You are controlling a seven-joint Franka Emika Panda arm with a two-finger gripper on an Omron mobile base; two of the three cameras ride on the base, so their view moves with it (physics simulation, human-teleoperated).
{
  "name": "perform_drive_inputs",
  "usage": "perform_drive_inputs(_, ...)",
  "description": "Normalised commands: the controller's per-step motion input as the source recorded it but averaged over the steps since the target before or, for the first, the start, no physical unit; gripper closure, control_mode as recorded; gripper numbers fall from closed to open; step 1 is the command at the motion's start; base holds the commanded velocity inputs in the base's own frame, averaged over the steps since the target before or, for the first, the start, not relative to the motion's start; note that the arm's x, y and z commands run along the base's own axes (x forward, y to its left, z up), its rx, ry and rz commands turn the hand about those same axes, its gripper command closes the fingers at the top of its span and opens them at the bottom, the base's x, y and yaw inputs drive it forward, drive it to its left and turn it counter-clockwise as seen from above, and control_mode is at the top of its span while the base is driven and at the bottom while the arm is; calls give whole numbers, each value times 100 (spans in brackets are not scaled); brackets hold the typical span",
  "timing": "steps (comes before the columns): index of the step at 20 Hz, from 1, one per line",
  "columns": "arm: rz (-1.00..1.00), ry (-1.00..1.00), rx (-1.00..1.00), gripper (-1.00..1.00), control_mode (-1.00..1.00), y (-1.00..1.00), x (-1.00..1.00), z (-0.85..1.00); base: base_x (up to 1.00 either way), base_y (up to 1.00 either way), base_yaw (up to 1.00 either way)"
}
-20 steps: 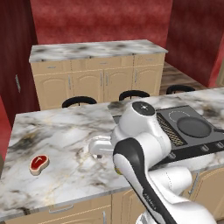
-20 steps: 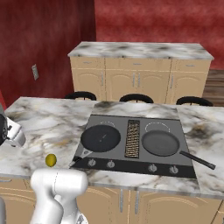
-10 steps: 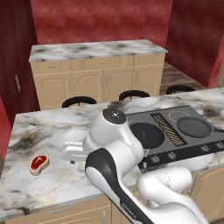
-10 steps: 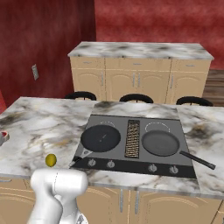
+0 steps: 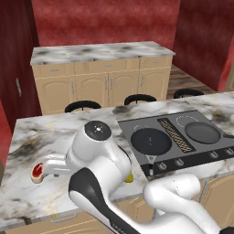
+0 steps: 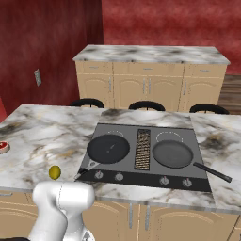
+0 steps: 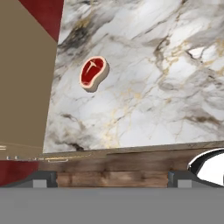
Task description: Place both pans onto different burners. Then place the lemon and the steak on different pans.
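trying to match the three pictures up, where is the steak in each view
Left base view: the steak lies at the far left on the marble counter, partly hidden by the arm.
Right base view: cut by the left edge, mid-height.
Hand view: upper left, on bare marble.
Shared landmark: that counter; the steak sits near its end, far from the cooktop.

Glossy veined marble counter (image 7: 144, 87); matt black pans (image 6: 108, 148).

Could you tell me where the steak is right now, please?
The steak lies flat on the marble counter near its far left end, well left of the cooktop; no pan holds it yet.
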Motion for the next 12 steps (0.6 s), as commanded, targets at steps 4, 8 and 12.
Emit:
perform_drive_inputs(4,-1,-4,0,-100,-100,31,18,0,0,0,0)
perform_drive_inputs(8,-3,0,0,-100,-100,34,38,0,0,0,0)
perform_drive_inputs(12,-4,0,0,-100,-100,15,32,0,0,0,0)
